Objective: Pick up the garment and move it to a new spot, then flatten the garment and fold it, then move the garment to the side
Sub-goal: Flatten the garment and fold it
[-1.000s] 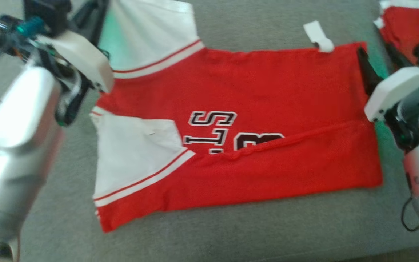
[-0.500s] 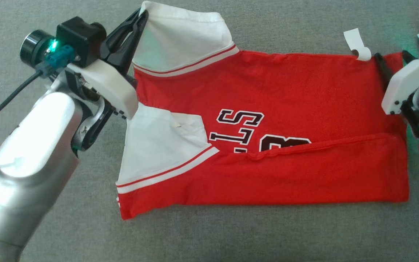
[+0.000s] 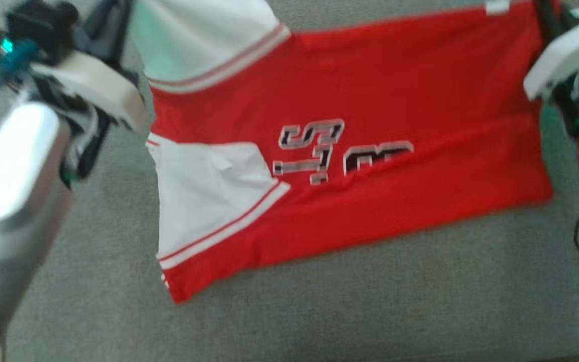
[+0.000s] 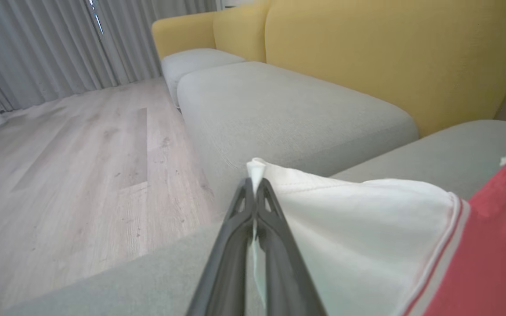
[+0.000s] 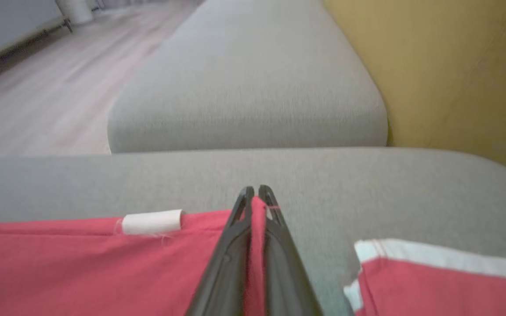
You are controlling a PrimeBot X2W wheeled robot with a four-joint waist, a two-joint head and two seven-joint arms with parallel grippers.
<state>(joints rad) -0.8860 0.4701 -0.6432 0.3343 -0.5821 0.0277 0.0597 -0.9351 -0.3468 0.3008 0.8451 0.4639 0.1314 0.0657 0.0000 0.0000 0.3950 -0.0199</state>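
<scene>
The garment (image 3: 370, 90) is a red jersey with white sleeves and black lettering, spread on a grey sofa cushion (image 3: 319, 311). Its near long edge is folded over the lettering. My left gripper (image 4: 254, 186) is shut on the far white sleeve (image 4: 358, 228), seen at the head view's top left (image 3: 113, 20). My right gripper (image 5: 255, 195) is shut on the jersey's red hem corner (image 5: 256, 219), at the head view's top right. A white label (image 5: 152, 221) sticks out of the hem beside it.
A second red and white garment (image 5: 446, 281) lies just right of my right gripper. Yellow sofa backrests (image 4: 389, 52) rise behind grey seat cushions (image 4: 288, 109). Wooden floor (image 4: 68, 166) lies beyond the cushion's edge, with grey curtains (image 4: 51, 39) at the back.
My left gripper has kept its hold on the jersey's far edge, and my right gripper has closed on it. The head view has shifted and blurred, so the jersey's far edge now runs off the top of the picture.
</scene>
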